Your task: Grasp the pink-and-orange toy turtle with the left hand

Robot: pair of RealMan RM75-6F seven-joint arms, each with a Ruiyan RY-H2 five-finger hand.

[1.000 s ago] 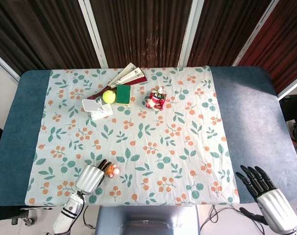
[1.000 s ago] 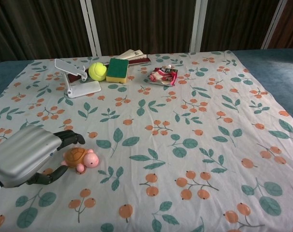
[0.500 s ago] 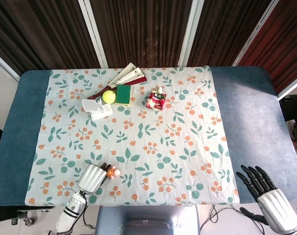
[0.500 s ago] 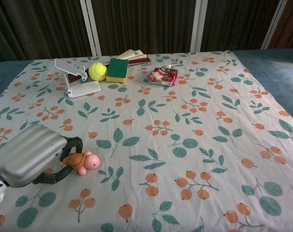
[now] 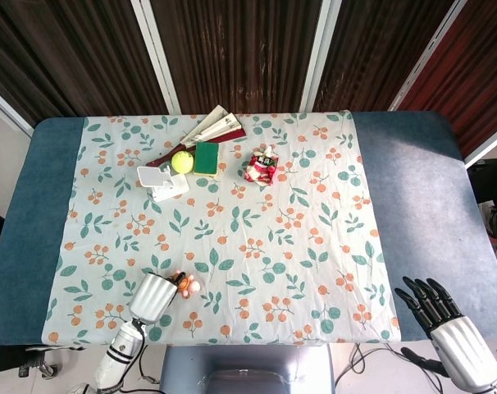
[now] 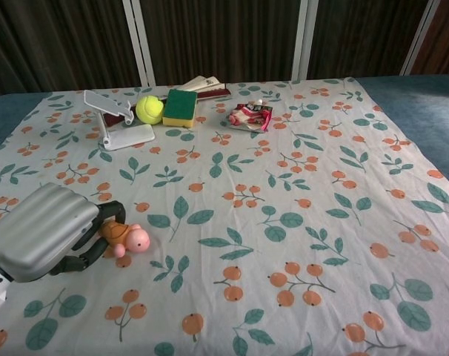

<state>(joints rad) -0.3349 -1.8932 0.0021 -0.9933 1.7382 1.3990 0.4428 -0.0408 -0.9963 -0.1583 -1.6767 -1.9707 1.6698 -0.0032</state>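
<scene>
The pink-and-orange toy turtle [image 6: 128, 237] lies near the front left of the flowered cloth, its pink head pointing right. My left hand [image 6: 43, 231] has its dark fingers curled over the shell from above and below, and it grips the turtle. The head view shows the same hand [image 5: 152, 297] at the table's front edge with the turtle [image 5: 185, 284] poking out to its right. My right hand [image 5: 441, 324] sits off the front right corner of the table, fingers stretched out and apart, holding nothing. The chest view does not show it.
At the back left stand a white phone stand [image 6: 117, 126], a tennis ball [image 6: 149, 109] and a green sponge [image 6: 180, 107], with a folded fan [image 6: 206, 85] behind them. A red snack packet [image 6: 250, 115] lies back centre. Blue tabletop [image 5: 412, 189] flanks the cloth.
My left hand's fingers have curled further in around the turtle. The turtle has tipped and shifted slightly toward the palm. The right hand has not moved.
</scene>
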